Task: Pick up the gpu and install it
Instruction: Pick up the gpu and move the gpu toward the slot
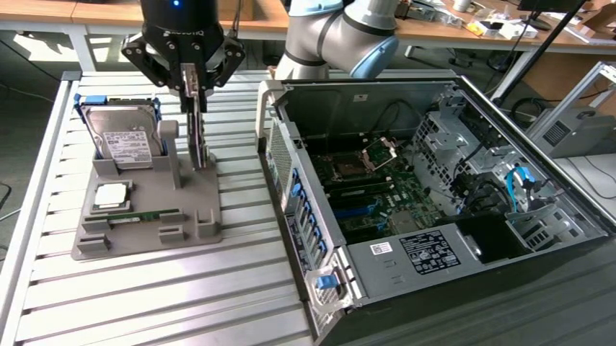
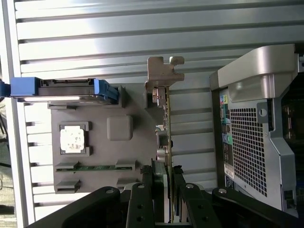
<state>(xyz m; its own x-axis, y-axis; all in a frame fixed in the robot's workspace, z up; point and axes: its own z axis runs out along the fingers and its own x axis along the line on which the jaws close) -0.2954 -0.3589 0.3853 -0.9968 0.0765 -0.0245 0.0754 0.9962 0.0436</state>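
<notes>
The thin dark gpu card with a silvery metal bracket [image 1: 200,137] is held on edge above the grey plastic holder [image 1: 144,238] on the slatted metal table [image 1: 144,310], upper left of the exterior frame. The black end effector [image 1: 195,94] is directly above it, its fingers straddling the card and seemingly pressed against both faces. In the wrist view, the gpu [image 2: 167,128] is edge-on, its length running straight out from the end effector [image 2: 168,185] to the bracket end. The open grey computer case [image 1: 394,263] lies to the exterior view's right.

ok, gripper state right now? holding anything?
Gripper: closed on the gpu, one finger on each side of the card, which is held on edge above the gray holder.
</notes>
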